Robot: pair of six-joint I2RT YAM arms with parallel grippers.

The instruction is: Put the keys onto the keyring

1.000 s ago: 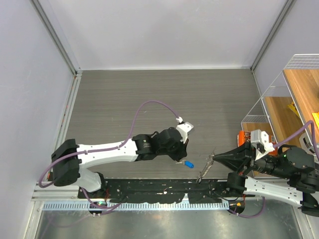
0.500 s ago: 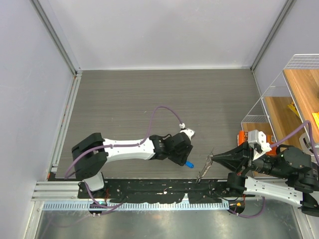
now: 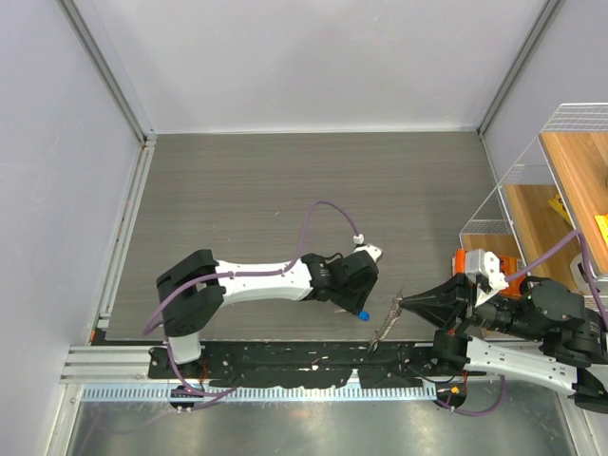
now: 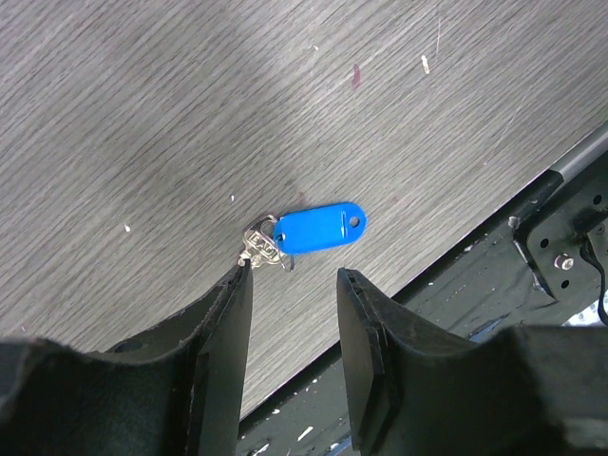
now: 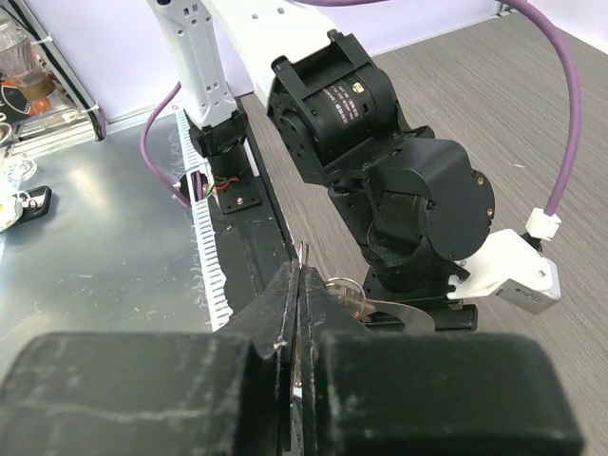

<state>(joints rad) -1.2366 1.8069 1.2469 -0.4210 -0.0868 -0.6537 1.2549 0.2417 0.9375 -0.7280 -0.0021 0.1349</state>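
The blue key [image 4: 318,229] lies flat on the table [image 3: 285,190], close to its near edge and a little right of the middle. Its blue plastic head points to the right, roughly parallel to the black rail [image 3: 304,356] that runs along that edge, and its small metal part sits at the other end. The left claw [image 4: 294,274] hangs over it with its two fingers [image 4: 223,332] apart. In the left wrist view the key shows just past the fingertips, its metal end just beside one of them (whether they touch cannot be told).

The keyring [image 3: 385,330] hangs over the same near edge, just to the right of the blue key. It is a thin grey wire with small keys dangling from it above the rail. The right claw [image 3: 404,302] is clamped on its upper part, fingers pressed together, and points left toward the left claw. In the right wrist view a bit of silver metal pokes out beside the closed fingers.

A purple cable [image 3: 328,207] loops up from the left arm. A wire basket [image 3: 532,171] stands at the table's right edge.
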